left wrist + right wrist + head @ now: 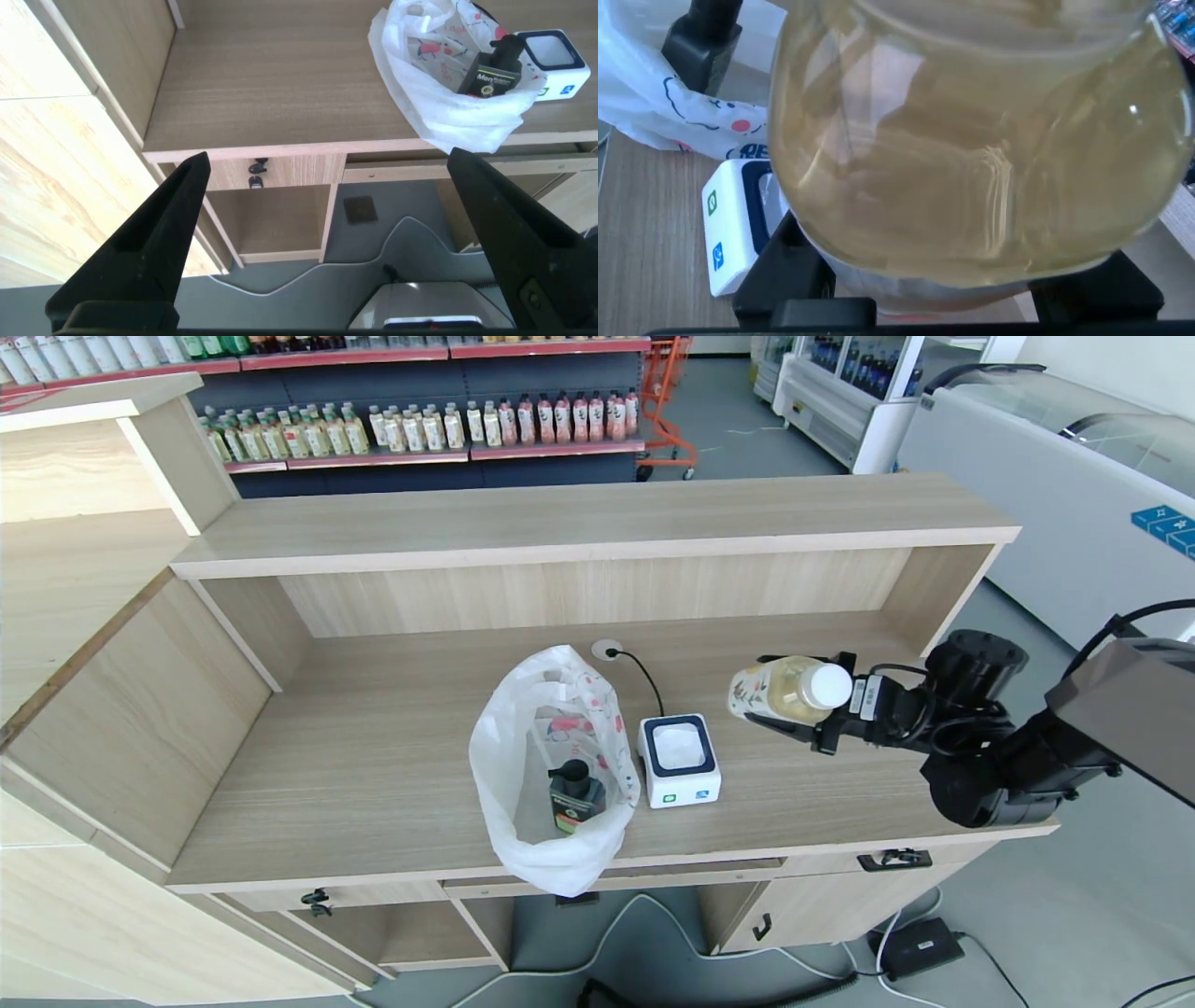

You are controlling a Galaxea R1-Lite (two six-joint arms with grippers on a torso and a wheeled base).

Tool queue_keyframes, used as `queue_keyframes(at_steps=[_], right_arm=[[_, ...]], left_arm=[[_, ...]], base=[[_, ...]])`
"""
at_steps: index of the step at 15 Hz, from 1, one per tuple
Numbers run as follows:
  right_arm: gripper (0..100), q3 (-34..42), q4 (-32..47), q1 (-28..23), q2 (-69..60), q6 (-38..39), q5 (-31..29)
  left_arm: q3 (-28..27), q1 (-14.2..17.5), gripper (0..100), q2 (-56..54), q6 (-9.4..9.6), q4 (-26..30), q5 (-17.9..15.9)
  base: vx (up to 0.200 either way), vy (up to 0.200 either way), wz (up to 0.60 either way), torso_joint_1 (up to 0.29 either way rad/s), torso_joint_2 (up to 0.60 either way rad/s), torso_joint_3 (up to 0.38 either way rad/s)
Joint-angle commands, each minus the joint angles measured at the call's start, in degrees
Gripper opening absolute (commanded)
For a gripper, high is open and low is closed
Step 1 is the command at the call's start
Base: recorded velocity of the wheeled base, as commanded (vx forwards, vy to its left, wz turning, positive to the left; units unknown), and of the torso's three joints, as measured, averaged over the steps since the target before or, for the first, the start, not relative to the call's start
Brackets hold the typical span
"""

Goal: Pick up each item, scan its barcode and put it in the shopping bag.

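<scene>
I can't read a single word or number clearly. The clear plastic bottle of pale yellow drink (pixel 789 689) gripped in my right fingers (pixel 801 732) wears a white label with a flowery print, and its lettering is too small to read. The white square scanner with a dark blue rim (pixel 679 761) on the desk (pixel 373 756) shows a green icon and a blue icon on its front. The black pump bottle (pixel 491 73) inside the white plastic shopping bag (pixel 509 775) carries a dark label with white lettering. The bag bears red and pink cartoon prints. A blue sign with white star shapes (pixel 1165 525) sits on the white chest freezer (pixel 1027 476).
</scene>
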Motion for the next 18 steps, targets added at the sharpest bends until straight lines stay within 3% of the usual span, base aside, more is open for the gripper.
queue_keyframes(at_steps=[1, 18], right_arm=[[0, -1.0, 0.0, 1.2, 1.1, 0.0, -0.1], [0, -8.3, -0.6, 4.6, 8.8, -0.4, -2.3]], left_arm=[[0.0, 0.0, 100, 0.0, -0.01, 0.0, 0.0], [0.0, 0.0, 100, 0.0, -0.01, 0.0, 0.0]], base=[[0.0, 0.0, 0.0, 0.0, 0.0, 0.0], [0.0, 0.0, 0.0, 0.0, 0.0, 0.0]])
